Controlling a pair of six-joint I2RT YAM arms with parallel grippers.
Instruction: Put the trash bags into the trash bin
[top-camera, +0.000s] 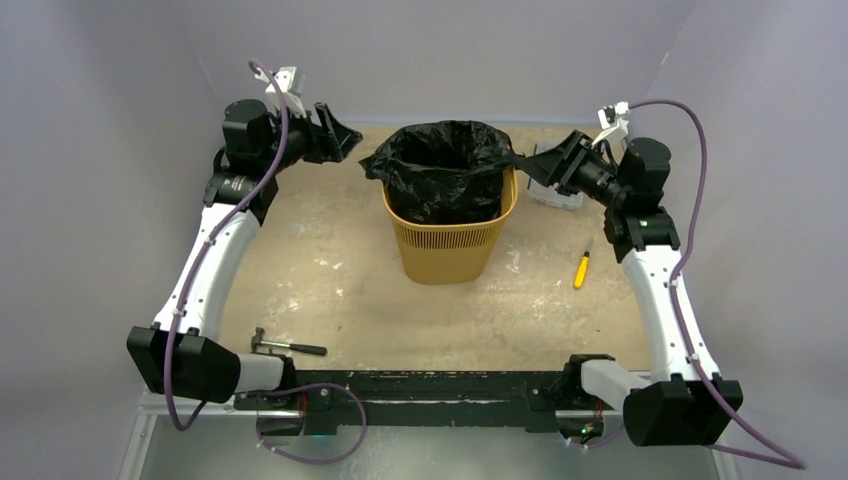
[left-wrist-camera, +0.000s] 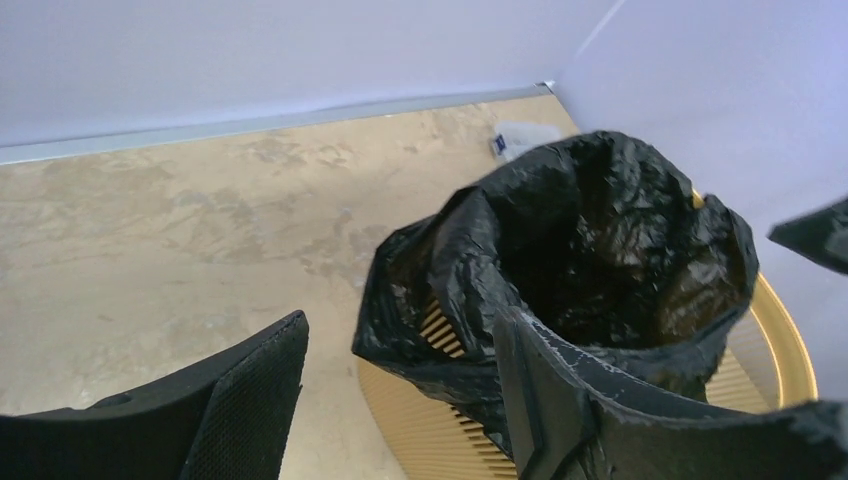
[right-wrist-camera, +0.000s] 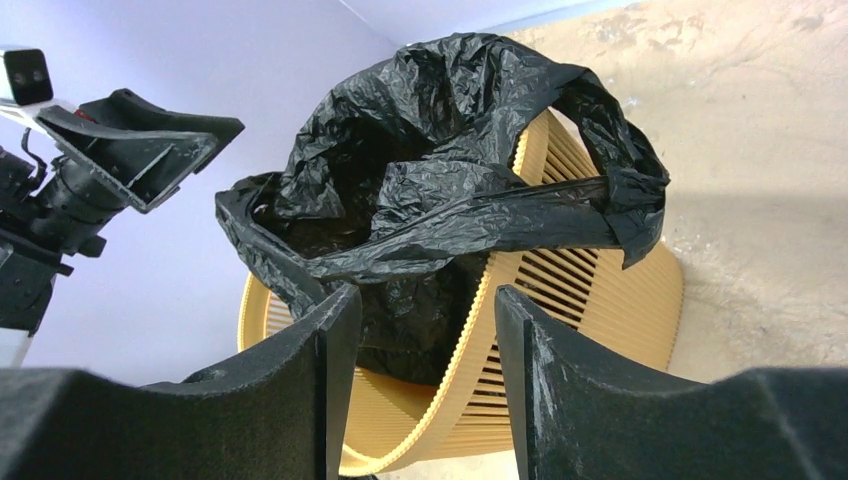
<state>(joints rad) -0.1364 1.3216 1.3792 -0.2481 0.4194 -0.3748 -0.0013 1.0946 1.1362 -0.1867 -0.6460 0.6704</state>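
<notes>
The orange-yellow mesh trash bin (top-camera: 450, 245) stands upright at mid-table. The glossy black trash bag (top-camera: 445, 165) sits in its mouth, opened out, with its wrinkled edge bunched above and over the rim. My left gripper (top-camera: 345, 138) is open and empty just left of the bag's left corner. In the left wrist view (left-wrist-camera: 400, 330) that corner (left-wrist-camera: 420, 290) and the bin wall (left-wrist-camera: 430, 430) show between the jaws. My right gripper (top-camera: 530, 165) is open at the bag's right flap. In the right wrist view (right-wrist-camera: 425, 310) the bin rim (right-wrist-camera: 500, 320) and the bag (right-wrist-camera: 430, 200) lie ahead.
A hammer (top-camera: 288, 345) lies near front left. A yellow screwdriver (top-camera: 581, 270) lies right of the bin. A small clear plastic box (top-camera: 555, 195) sits under the right gripper, near the back wall (left-wrist-camera: 520, 140). Grey walls close the back and sides.
</notes>
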